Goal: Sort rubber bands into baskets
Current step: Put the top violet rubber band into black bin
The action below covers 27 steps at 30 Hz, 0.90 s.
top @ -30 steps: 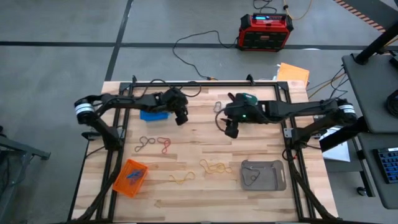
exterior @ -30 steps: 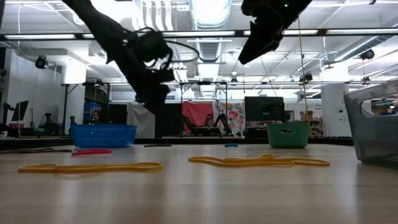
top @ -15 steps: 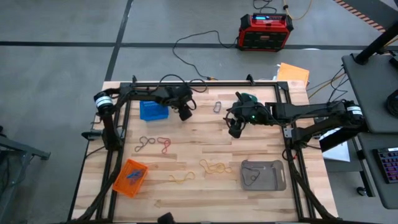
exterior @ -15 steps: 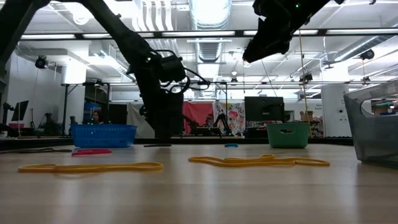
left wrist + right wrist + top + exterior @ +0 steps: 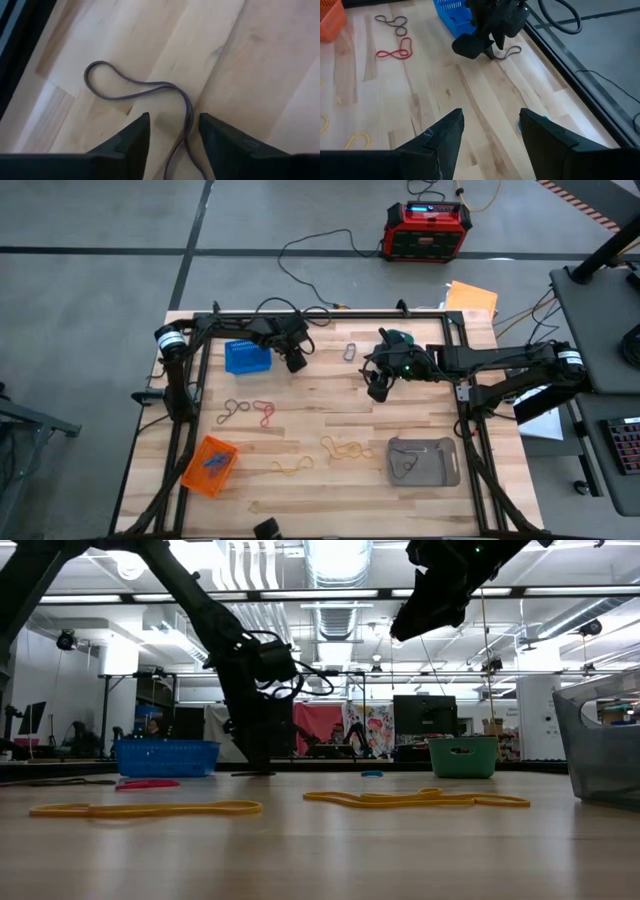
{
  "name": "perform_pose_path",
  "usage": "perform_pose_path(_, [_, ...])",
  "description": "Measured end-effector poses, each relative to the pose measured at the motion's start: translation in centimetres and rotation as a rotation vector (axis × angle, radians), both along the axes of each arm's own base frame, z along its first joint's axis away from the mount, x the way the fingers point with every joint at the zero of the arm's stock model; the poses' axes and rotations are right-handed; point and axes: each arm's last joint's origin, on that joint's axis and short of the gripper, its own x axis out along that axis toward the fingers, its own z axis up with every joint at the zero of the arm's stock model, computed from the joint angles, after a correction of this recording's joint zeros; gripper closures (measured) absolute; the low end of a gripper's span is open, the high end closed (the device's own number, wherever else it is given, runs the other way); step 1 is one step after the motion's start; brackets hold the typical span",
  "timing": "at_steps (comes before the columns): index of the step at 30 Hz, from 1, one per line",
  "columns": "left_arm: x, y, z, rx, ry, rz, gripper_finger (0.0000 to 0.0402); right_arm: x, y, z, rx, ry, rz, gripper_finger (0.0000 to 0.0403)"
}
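Note:
My left gripper (image 5: 295, 361) is open and down at the tabletop beside the blue basket (image 5: 247, 357). Its fingers stand on either side of both strands of a grey rubber band (image 5: 150, 90) that lies flat on the wood, also seen in the right wrist view (image 5: 508, 51). My right gripper (image 5: 375, 388) is open and empty, raised above the table's middle (image 5: 440, 595), beside the teal basket (image 5: 463, 756). Grey (image 5: 235, 410), red (image 5: 266, 413) and yellow (image 5: 345, 448) bands lie on the table. The orange basket (image 5: 210, 465) and grey basket (image 5: 423, 461) stand near the front.
A small loop (image 5: 350, 352) lies between the two grippers near the far edge. Another yellow band (image 5: 292, 467) lies near the front. Black frame rails (image 5: 190, 410) run along the table's sides. A red-and-black box (image 5: 428, 230) and cables lie on the floor beyond.
My left gripper has come down from above the table to the tabletop beside the blue basket, shifting slightly toward the far edge, and now stands over the grey band. The bands and baskets have stayed in place.

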Motion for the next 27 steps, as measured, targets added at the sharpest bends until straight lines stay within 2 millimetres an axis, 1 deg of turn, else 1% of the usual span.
perform_pose_path(2, [0.0, 0.0, 0.0, -0.001, 0.001, -0.005, 0.0270, 0.0, 0.0, 0.0, 0.000, 0.000, 0.000, 0.0211])
perform_pose_path(7, [0.1, -0.2, -0.1, -0.016, -0.005, -0.016, 0.0379, 0.0, 0.0, 0.0, 0.000, 0.000, 0.000, 0.0211])
perform_pose_path(8, [0.1, -0.2, -0.1, -0.019, -0.008, -0.018, 0.0389, 0.0, 0.0, 0.0, 0.000, 0.000, 0.000, 0.0211])
perform_pose_path(11, [0.2, -0.5, 0.4, -0.039, -0.032, -0.051, 0.0393, 0.0, 0.0, 0.0, -0.001, 0.000, 0.000, 0.0211])
perform_pose_path(14, [0.6, -1.7, 1.5, -0.071, -0.080, -0.107, 0.0400, 0.0, 0.0, -0.3, -0.001, -0.001, 0.001, 0.0211])
perform_pose_path(19, [1.5, -5.2, 5.1, -0.041, -0.195, -0.239, 0.0401, 0.2, 0.2, -1.9, -0.019, -0.054, 0.022, 0.0211])
perform_pose_path(21, [1.6, -6.8, 6.3, -0.036, -0.226, -0.294, 0.0401, 0.2, 0.4, -2.6, -0.047, -0.083, 0.048, 0.0211])
perform_pose_path(24, [1.7, -9.2, 8.4, -0.019, -0.318, -0.376, 0.0401, 0.5, 0.9, -3.6, -0.091, -0.125, 0.088, 0.0211])
perform_pose_path(27, [1.3, -11.2, 9.7, -0.015, -0.371, -0.427, 0.0401, 1.0, 1.3, -4.3, -0.109, -0.156, 0.113, 0.0211])
